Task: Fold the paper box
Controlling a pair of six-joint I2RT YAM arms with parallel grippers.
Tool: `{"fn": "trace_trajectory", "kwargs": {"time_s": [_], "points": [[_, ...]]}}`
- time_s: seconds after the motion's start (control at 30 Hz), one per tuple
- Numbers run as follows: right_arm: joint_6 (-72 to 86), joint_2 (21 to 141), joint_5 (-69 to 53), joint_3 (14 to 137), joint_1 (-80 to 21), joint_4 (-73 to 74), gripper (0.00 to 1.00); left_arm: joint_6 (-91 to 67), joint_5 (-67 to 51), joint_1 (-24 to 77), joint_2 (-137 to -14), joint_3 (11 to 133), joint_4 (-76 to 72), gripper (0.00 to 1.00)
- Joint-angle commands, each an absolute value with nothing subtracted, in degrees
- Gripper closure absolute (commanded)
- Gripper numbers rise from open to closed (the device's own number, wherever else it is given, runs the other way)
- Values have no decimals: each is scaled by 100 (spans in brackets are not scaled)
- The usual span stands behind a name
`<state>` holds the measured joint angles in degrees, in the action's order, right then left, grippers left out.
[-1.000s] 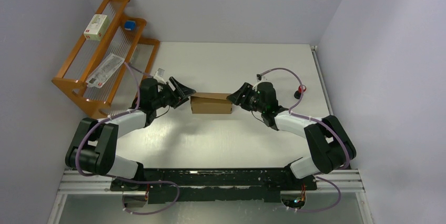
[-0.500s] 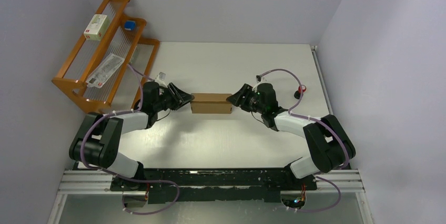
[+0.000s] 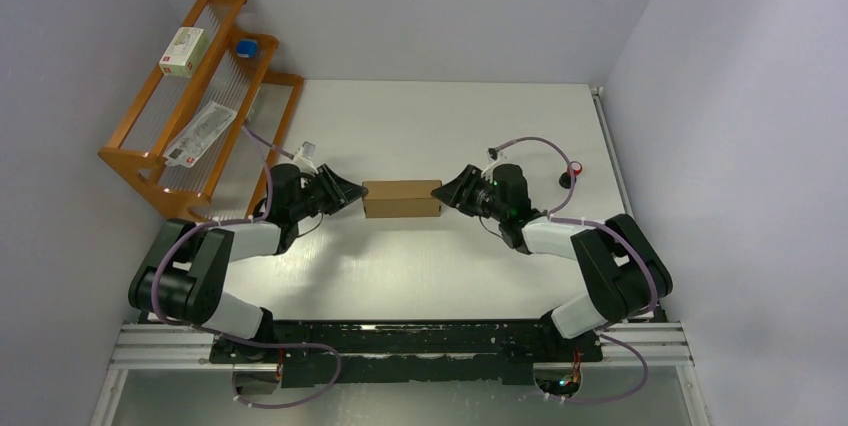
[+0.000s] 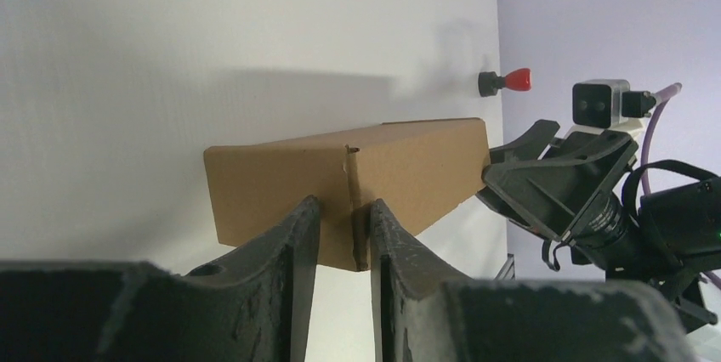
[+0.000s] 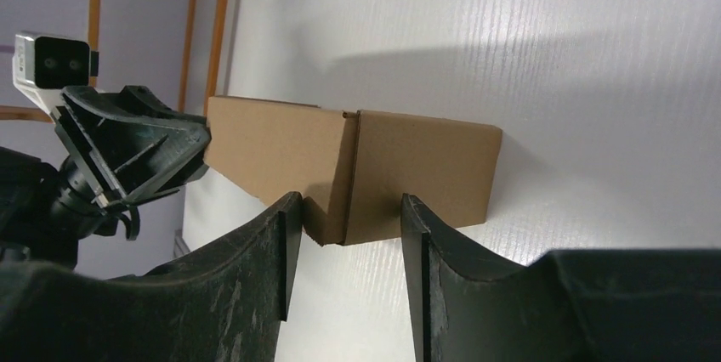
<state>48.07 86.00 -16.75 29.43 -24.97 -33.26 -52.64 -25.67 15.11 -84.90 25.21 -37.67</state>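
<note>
The paper box (image 3: pixel 402 199) is a small closed brown cardboard box lying on the white table, long side left to right. My left gripper (image 3: pixel 353 193) points at its left end. In the left wrist view its jaws (image 4: pixel 342 209) stand a narrow gap apart, with a vertical corner of the box (image 4: pixel 400 166) showing between the tips. My right gripper (image 3: pixel 452 192) points at the right end. In the right wrist view it (image 5: pixel 350 205) is open wider, and a lower corner of the box (image 5: pixel 425 166) sits just beyond the tips. Neither gripper clamps the box.
A wooden rack (image 3: pixel 200 96) stands at the back left with a white labelled box (image 3: pixel 185 51), a blue item (image 3: pixel 246 47) and a flat packet (image 3: pixel 203 133). A small black and red object (image 3: pixel 571 175) lies at the right near the wall.
The left gripper's jaws have narrowed a lot and its tips now sit at the box's left end. The right jaws have narrowed slightly. The box has stayed in place.
</note>
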Motion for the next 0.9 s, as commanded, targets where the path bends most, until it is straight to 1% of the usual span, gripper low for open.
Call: {"fn": "trace_trajectory", "kwargs": {"time_s": [0.0, 0.23, 0.37, 0.63, 0.73, 0.87], "points": [[4929, 8772, -1990, 2667, -2253, -3488, 52, -4659, -2332, 1521, -8542, 2135, -3055, 72], [5234, 8851, -2740, 2696, -1893, -3976, 46, -4431, -2219, 1525, -8450, 2076, -3012, 74], [5358, 8911, -2881, 2839, -1847, -4013, 45, -4389, -2188, 1521, -8317, 2120, -2900, 74], [5157, 9266, -2852, 2976, -1837, -3867, 51, -4215, -2081, 1521, -8068, 2245, -2602, 74], [5191, 9468, -2781, 2808, -1833, -3991, 56, -4227, -2077, 1521, -8067, 2211, -2699, 74], [5311, 9822, -2817, 2496, -1837, -4360, 66, -4189, -2051, 1521, -8223, 2179, -2783, 74]]}}
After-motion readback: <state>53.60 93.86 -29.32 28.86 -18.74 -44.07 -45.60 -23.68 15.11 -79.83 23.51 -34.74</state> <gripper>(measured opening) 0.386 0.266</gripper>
